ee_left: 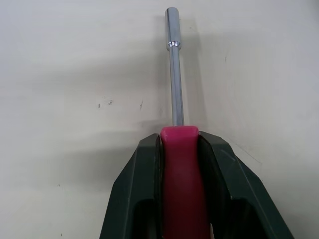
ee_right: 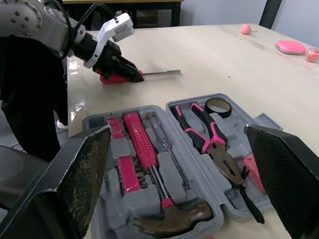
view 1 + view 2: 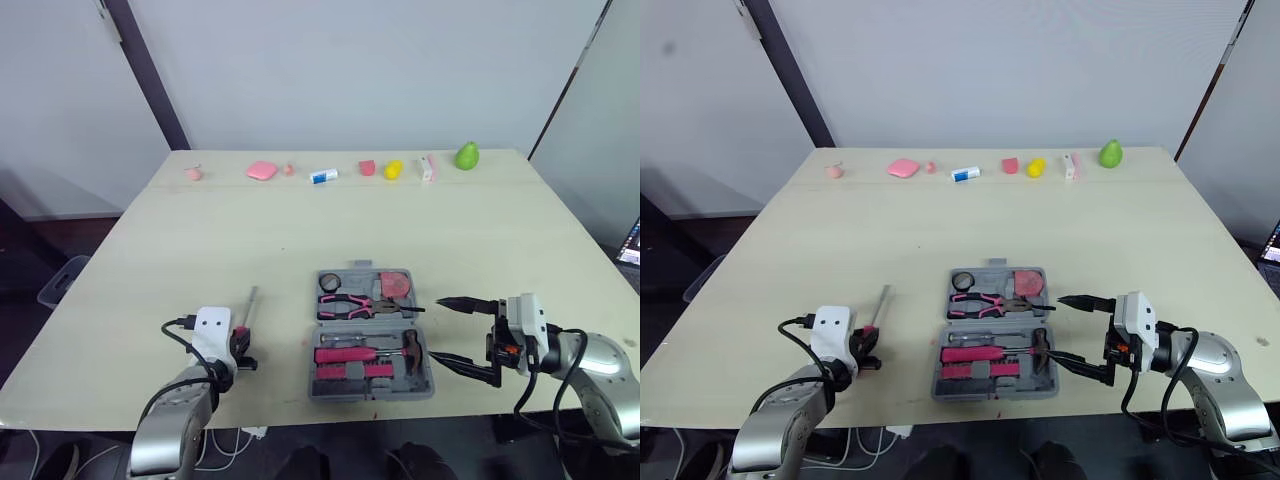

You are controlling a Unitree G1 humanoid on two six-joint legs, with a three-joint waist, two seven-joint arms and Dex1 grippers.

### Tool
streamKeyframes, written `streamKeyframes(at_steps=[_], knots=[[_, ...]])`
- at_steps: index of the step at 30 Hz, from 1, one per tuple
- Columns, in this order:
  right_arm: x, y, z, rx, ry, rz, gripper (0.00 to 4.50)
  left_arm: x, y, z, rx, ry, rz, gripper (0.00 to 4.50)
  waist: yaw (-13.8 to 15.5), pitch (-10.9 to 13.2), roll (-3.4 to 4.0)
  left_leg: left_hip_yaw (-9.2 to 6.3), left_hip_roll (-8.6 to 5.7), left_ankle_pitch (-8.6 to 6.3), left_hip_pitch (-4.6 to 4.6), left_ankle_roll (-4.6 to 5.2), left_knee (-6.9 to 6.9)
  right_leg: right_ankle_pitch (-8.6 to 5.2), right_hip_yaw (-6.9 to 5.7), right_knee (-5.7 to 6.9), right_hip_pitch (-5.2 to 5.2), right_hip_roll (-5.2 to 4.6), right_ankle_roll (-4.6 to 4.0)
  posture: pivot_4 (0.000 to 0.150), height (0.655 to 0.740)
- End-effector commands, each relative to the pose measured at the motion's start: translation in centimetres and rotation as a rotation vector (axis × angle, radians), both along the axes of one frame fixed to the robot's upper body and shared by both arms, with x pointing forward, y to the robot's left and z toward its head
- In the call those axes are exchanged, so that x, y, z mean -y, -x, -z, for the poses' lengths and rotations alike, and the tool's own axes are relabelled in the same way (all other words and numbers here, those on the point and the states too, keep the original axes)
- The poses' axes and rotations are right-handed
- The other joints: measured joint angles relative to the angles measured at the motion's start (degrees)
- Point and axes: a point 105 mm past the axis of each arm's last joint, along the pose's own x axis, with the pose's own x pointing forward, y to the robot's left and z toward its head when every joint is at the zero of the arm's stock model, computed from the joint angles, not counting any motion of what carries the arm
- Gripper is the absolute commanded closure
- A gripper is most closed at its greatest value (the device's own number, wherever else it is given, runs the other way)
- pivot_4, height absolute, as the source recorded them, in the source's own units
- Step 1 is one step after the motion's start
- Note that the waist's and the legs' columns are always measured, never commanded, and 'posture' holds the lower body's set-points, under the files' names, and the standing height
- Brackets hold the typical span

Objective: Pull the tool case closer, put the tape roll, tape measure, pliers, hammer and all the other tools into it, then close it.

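Gripping driver [image 1: 174,64] on beige table [image 3: 300,220], left claw [image 1: 179,139]; right claw [image 3: 437,328] spread; white walls [image 3: 380,70].

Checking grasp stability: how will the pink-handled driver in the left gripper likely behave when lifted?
Probably rigid: the driver has a straight metal shaft. Its smooth rounded handle, pinched between the left fingers, may slip or rotate.

Bright, diffuse light w/ soft shadow beside driver [image 1: 173,64] on table [image 1: 75,74], faint glare nr its near-left edge.
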Motion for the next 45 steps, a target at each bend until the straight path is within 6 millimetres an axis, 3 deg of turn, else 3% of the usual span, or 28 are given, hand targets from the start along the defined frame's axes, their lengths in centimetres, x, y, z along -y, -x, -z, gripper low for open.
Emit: streamKeyframes(at_steps=[1, 6, 10, 14, 18, 25, 30, 37, 45], knots=[[-0.5, 0.2, -0.9, 0.047, -0.009, -0.021, 0.0, 0.0, 0.0, -1.0, 0.047, -0.009, 0.043, 3.89, 0.0, 0.0, -0.01, 0.0, 0.0, 0.0, -0.01, 0.0, 0.0, 0.0, -0.01, -0.01, 0.0, 0.0, 0.0, 0.15, 0.74], [-0.3, 0.1, -0.9, 0.05, -0.014, -0.018, 0.0, 0.3, -0.4, -4.1, 0.109, -0.061, 0.191, 3.89, -0.01, 0.05, -0.07, 0.0, 0.01, 0.0, -0.06, 0.0, -0.01, -0.01, -0.09, -0.03, -0.02, 0.01, -0.02, 0.15, 0.74], [0.0, 0.0, -1.2, 0.058, -0.02, -0.011, 0.0, 1.6, -0.9, -6.5, 0.142, -0.148, 0.411, 3.89, 0.08, 0.05, -0.07, 0.01, 0.03, 0.0, -0.09, 0.0, -0.01, -0.1, -0.11, -0.06, -0.02, 0.0, -0.16, 0.15, 0.74], [0.7, 0.1, -1.2, 0.056, -0.01, 0.007, 0.0, 3.9, -1.8, -9.0, 0.165, -0.214, 0.657, 3.89, 0.16, 0.07, -0.1, 0.07, 0.02, 0.0, -0.16, 0.0, -0.02, -0.1, -0.15, -0.13, -0.04, -0.02, -0.17, 0.15, 0.74], [1.0, 0.2, -1.1, 0.052, -0.005, 0.013, 0.0, 6.6, -2.2, -10.3, 0.174, -0.228, 0.852, 3.89, 0.14, 0.07, -0.1, 0.05, 0.01, 0.0, -0.28, 0.0, -0.01, -0.07, -0.2, -0.14, -0.08, -0.01, -0.12, 0.15, 0.74], [1.6, 0.1, -1.4, 0.053, 0.003, 0.014, 0.0, 11.6, -1.4, -9.3, 0.077, -0.277, 1.245, 3.89, -0.04, 0.08, -0.08, 0.04, -0.01, 0.0, -0.35, 0.0, -0.02, -0.01, -0.19, -0.15, -0.17, 0.08, -0.01, 0.15, 0.74], [2.8, 0.2, -1.4, 0.049, 0.037, 0.017, 0.0, 13.2, 0.1, -8.2, -0.044, -0.277, 1.437, 3.89, -0.01, 0.09, -0.09, 0.03, -0.02, 0.0, -0.4, 0.0, 0.0, -0.02, -0.19, -0.17, -0.18, 0.09, -0.01, 0.15, 0.74], [3.9, 0.8, -1.6, 0.023, 0.055, 0.012, 0.0, 14.6, 1.4, -6.7, -0.169, -0.298, 1.563, 3.89, 0.1, 0.1, -0.07, 0.0, -0.01, 0.0, -0.41, 0.01, 0.01, -0.03, -0.2, -0.15, -0.18, 0.12, 0.0, 0.15, 0.74], [4.3, 1.8, -0.9, -0.038, 0.076, -0.021, 0.0, 15.0, 2.5, -5.1, -0.271, -0.3, 1.558, 3.89, 0.06, 0.11, -0.06, -0.02, -0.01, 0.0, -0.42, 0.01, 0.02, -0.03, -0.2, -0.16, -0.19, 0.12, 0.01, 0.15, 0.74]])
